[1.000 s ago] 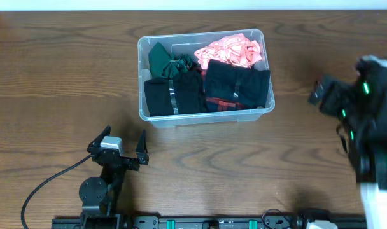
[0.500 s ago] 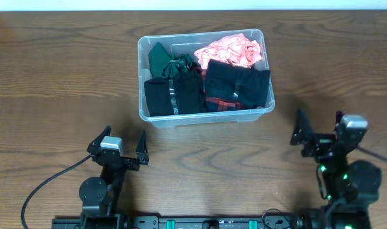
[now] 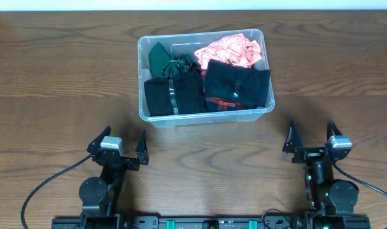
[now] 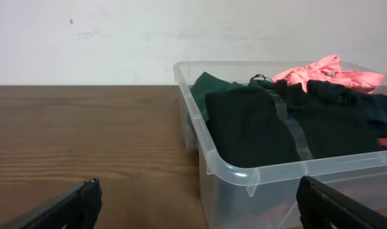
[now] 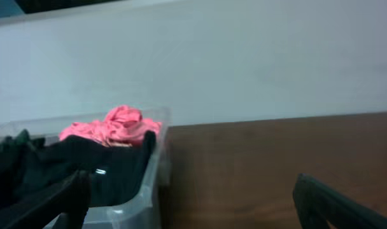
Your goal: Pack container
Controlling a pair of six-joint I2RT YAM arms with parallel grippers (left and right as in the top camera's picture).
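while left gripper (image 3: 125, 135) and right gripper (image 3: 311, 128) gape empty, container (image 3: 200, 117) sits well apart

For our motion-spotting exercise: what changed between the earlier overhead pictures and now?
The right gripper drew back from the right of the wooden table to its near edge, open and empty; nothing was grasped or released. The left gripper and the clear rectangular plastic container of clothes stayed put.

My right gripper (image 5: 193, 207): jaws spread wide, nothing between. At left, container (image 5: 152, 184) holding pink cloth (image 5: 114, 124) and dark garments (image 5: 85, 159). At right, wooden table (image 5: 276, 152). Behind, white wall (image 5: 244, 57).
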